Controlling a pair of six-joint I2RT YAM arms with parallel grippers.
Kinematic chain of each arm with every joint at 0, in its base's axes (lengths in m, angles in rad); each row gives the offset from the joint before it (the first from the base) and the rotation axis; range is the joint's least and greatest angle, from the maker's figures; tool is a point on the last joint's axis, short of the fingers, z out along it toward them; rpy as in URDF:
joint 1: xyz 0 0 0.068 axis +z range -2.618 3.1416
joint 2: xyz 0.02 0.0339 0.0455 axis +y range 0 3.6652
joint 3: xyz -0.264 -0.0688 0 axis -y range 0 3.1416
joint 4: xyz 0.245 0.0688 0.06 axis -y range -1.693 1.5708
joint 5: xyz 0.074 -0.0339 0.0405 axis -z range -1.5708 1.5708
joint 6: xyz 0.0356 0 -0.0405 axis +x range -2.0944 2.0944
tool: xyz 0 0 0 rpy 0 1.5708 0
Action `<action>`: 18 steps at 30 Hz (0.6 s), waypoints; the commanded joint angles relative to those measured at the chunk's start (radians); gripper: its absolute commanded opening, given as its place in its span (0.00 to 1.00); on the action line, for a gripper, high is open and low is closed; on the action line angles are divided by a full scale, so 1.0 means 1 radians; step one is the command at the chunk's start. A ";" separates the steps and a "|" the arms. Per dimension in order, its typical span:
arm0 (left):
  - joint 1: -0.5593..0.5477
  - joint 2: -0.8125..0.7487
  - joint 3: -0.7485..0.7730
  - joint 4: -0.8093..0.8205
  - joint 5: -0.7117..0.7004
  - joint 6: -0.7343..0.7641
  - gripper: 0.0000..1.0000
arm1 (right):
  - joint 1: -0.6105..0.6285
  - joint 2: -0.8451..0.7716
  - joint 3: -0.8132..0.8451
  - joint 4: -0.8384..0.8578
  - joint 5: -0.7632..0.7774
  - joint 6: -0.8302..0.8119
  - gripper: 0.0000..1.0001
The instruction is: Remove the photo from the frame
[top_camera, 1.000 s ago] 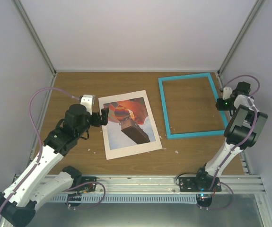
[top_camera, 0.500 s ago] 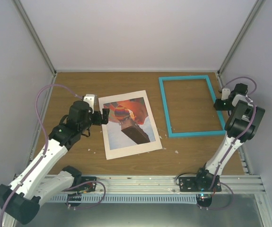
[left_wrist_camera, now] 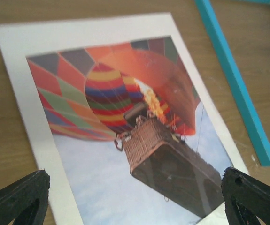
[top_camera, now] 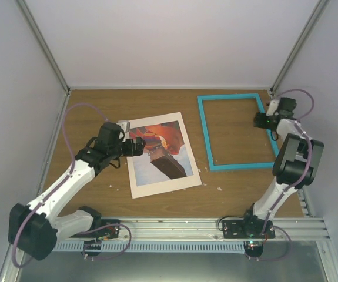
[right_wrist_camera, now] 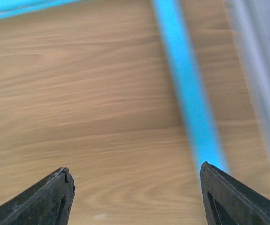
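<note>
Hovered with left pincer [top_camera: 136, 145] spread above the photo [top_camera: 163, 154], right pincer [top_camera: 258, 120] spread above the right side of the frame [top_camera: 206, 132].

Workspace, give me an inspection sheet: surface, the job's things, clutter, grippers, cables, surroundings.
Surface: wooden table, bare inside the frame.
Job's things: photo lies flat, face up, left of the frame, apart from it; frame empty.
Clutter: small white scraps near the photo's and frame's near corners.
Grippers: left gripper open over the photo; right gripper open over the frame's right side; both empty.
Cables: a purple cable loops off each arm.
Surroundings: white walls; metal rail at the near edge.
</note>
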 commanded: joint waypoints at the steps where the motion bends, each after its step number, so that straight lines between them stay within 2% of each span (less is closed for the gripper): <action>1: 0.005 0.052 -0.048 0.057 0.084 -0.077 0.99 | 0.157 -0.130 -0.143 0.125 -0.024 0.175 0.75; 9: 0.006 0.064 -0.167 0.047 0.002 -0.151 0.99 | 0.406 -0.270 -0.321 0.091 -0.093 0.256 0.78; 15: 0.010 0.085 -0.245 0.083 0.036 -0.228 0.99 | 0.611 -0.400 -0.464 0.085 -0.152 0.300 0.79; 18: 0.011 0.098 -0.267 0.102 0.032 -0.245 0.99 | 0.687 -0.414 -0.515 0.102 -0.166 0.342 0.80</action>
